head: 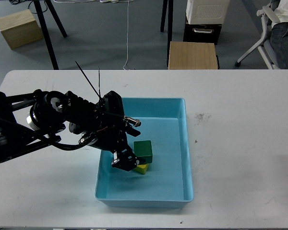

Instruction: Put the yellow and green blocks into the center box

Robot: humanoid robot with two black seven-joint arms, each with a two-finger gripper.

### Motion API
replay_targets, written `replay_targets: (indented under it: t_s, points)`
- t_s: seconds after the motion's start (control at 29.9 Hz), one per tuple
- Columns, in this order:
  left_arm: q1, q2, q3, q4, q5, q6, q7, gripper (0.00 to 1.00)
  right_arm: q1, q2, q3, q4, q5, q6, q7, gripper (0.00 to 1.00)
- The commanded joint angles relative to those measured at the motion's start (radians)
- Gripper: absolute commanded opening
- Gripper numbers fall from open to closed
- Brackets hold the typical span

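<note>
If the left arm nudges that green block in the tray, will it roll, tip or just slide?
The green block looks like a rigid flat-faced cube, so it probably won't roll. It seems to rest partly on the yellow block, so a nudge may tip it off. The blue tray floor looks smooth; sliding is likely. The left gripper is right beside it.

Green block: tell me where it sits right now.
In the head view, the green block sits inside the blue tray, near the centre, against the yellow block and beside the left gripper.
</note>
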State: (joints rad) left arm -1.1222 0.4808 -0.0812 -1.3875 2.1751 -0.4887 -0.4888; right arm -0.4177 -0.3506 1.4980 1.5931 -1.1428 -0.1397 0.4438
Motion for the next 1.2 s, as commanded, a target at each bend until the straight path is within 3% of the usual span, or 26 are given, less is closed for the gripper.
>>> replay_targets:
  t_s: [0.0,0.1,0.23,0.47,0.57,0.67,0.74,0.87,1.0,1.17]
  points:
    - [-0.010,0.064,-0.028,-0.048,-0.134,0.000,0.000,1.00,0.008,0.005,-0.009,0.007,0.003,0.002,0.045,0.99]
    - [-0.014,0.093,-0.078,-0.108,-0.273,0.000,0.000,1.00,0.017,0.007,-0.015,0.011,0.005,0.006,0.045,0.99]
    - [0.025,0.101,-0.262,-0.111,-0.452,0.000,0.000,1.00,0.083,0.007,-0.018,0.031,0.006,0.014,0.045,0.99]
    - [0.332,0.088,-0.670,0.011,-0.707,0.000,0.000,1.00,0.287,0.044,-0.070,0.041,0.151,0.041,0.045,0.99]
    - [0.462,0.070,-0.781,0.036,-0.793,0.000,0.000,1.00,0.374,0.045,-0.110,0.036,0.311,0.078,0.007,0.99]
    - [0.562,0.056,-0.825,0.045,-0.985,0.000,0.000,1.00,0.430,0.047,-0.125,0.015,0.443,0.127,-0.022,0.99]
    - [0.610,0.059,-0.828,0.045,-1.198,0.042,0.000,1.00,0.461,0.050,-0.125,-0.002,0.527,0.170,-0.033,0.99]
    - [0.685,0.064,-0.816,0.047,-1.765,0.070,0.000,1.00,0.470,0.080,-0.113,-0.045,0.746,0.250,-0.036,0.99]
    - [0.774,0.052,-0.815,0.039,-2.234,0.064,0.032,1.00,0.436,0.114,-0.110,-0.082,0.983,0.331,-0.068,0.99]
    - [0.909,-0.017,-0.818,0.032,-2.465,0.067,0.022,1.00,0.346,0.119,-0.127,-0.085,1.257,0.425,-0.082,0.99]
